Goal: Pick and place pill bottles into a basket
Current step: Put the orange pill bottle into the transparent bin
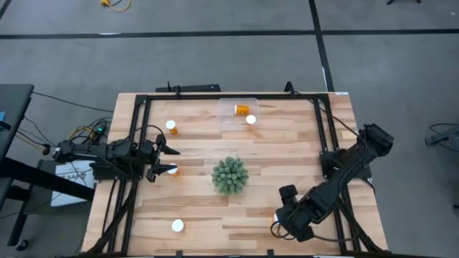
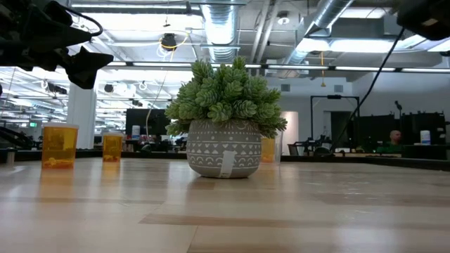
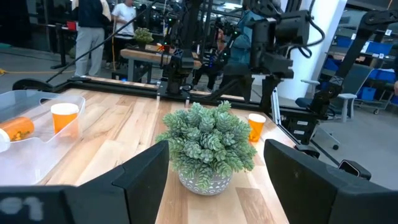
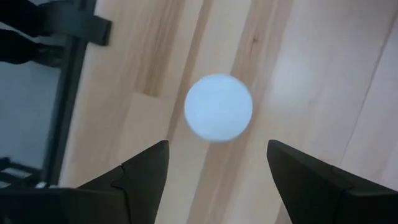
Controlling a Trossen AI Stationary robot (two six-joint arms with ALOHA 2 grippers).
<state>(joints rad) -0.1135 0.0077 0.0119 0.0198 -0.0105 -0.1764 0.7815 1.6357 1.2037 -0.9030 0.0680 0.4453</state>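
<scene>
The clear basket (image 1: 238,111) stands at the table's far middle. One orange pill bottle (image 1: 242,110) lies in it and another (image 1: 251,120) stands upright in it. Four more bottles stand on the table, at the far left (image 1: 171,127), the left, the near left and the near right. My left gripper (image 1: 163,161) is open and empty, level, pointing at the plant (image 3: 208,146); the left bottle stands just beside its near finger. My right gripper (image 4: 217,168) is open, pointing down above a bottle's white cap (image 4: 218,107) at the near right (image 1: 276,215).
The spiky green plant (image 1: 229,175) in a grey pot stands mid-table between the two arms. A black frame rail (image 1: 229,95) runs round the table's edges. People and benches show in the room beyond the table.
</scene>
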